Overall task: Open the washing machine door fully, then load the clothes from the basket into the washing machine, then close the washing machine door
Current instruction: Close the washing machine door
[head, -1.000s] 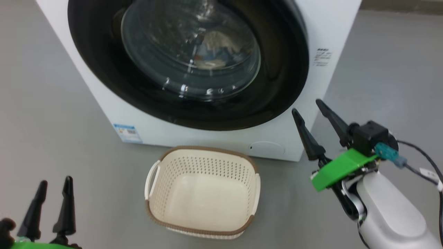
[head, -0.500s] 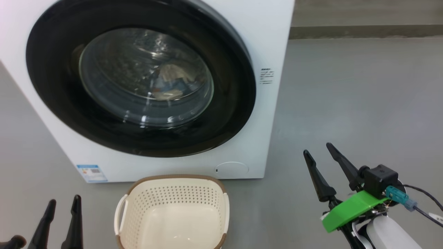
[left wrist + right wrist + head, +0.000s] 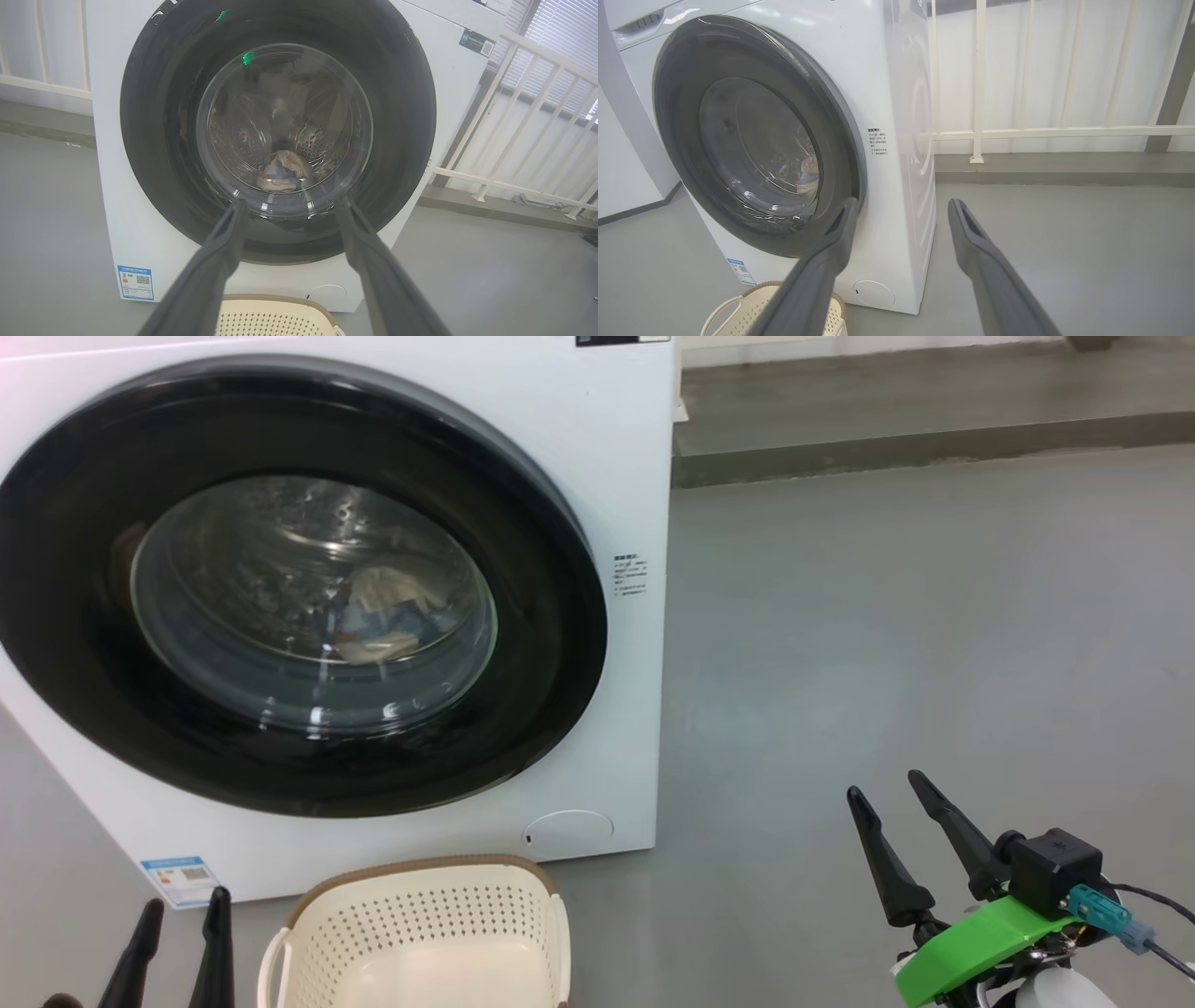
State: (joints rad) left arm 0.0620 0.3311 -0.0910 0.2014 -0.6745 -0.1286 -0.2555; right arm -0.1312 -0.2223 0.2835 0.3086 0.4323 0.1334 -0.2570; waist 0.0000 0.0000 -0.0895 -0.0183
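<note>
Beyond the washing machine (image 3: 896,93), a railing (image 3: 1064,132) stands.

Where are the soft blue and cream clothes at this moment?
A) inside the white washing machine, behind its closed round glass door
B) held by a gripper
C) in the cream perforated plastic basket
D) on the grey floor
A: the clothes lie behind the shut black-rimmed door; the visible part of the basket holds none.

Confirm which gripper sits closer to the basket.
The left gripper, just left of the basket; the right gripper hangs farther off, over the floor.
</note>
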